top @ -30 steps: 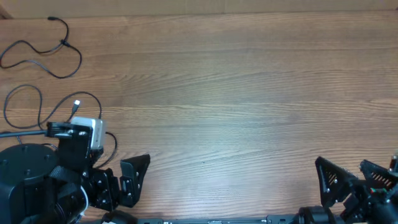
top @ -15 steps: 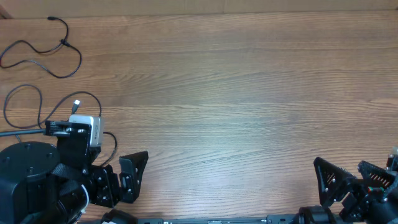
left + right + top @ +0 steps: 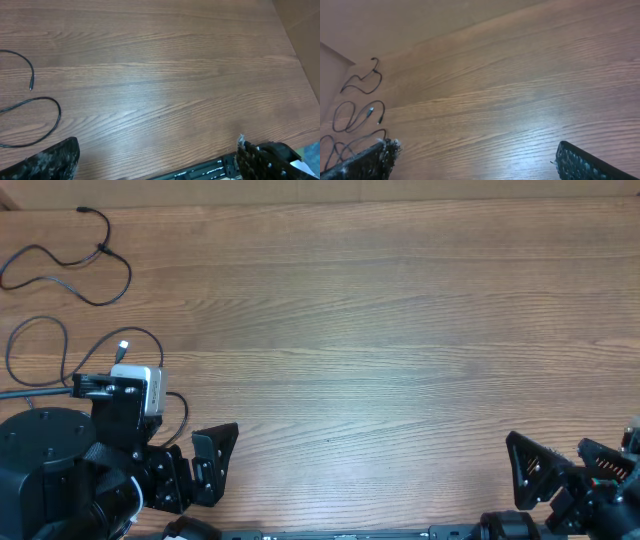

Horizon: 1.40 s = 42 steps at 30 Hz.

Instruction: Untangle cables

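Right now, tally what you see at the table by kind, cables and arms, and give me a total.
Cables fully in view: 2, the far cable and the silver-tipped cable.
Arms: 2, the left arm and the right arm, both with jaws open.
Total: 4. More cord beside the left arm is partly hidden, so it is not counted.

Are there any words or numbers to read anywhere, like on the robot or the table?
No text can be read in any view.
The table is plain wood, with nothing written on it.
The cables have no tags or labels.
The white box has small writing too blurred to read.
Tiny coloured specks on the right arm are too small to read.
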{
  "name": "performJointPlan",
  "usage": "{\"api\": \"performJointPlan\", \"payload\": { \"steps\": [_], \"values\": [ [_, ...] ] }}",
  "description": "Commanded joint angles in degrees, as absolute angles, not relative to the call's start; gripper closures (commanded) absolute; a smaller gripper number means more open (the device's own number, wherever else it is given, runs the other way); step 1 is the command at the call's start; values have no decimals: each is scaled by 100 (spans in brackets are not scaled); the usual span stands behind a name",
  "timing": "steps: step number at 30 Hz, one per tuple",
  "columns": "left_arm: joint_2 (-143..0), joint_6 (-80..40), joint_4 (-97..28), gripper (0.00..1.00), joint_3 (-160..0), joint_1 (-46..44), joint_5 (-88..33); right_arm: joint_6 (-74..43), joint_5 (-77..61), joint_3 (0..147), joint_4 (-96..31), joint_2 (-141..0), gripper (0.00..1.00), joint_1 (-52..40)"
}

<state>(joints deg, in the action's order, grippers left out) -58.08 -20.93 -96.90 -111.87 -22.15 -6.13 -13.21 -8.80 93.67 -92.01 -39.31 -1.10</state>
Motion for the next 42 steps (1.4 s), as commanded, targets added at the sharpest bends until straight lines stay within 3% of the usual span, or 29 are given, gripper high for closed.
{"api": "performJointPlan", "payload": {
  "steps": [1,14,26,42],
  "values": [
    [-5811,-2143,-9679,0,-11170,-2252,-532,-930,-731,8923,-8934,-3920,0,-99],
    [-5811,-2143,-9679,0,-11168,-2252,-532,-572,-775,4327,-4482,-2102,0,-99],
    [-5811,-2143,-9677,0,-11170,-2252,-532,-569,-773,1940,-2270,-637,0,-99],
    [-5811,-2143,-9679,0,-11170,-2252,-532,-794,-707,45,-145,-12,0,-99]
  ]
}}
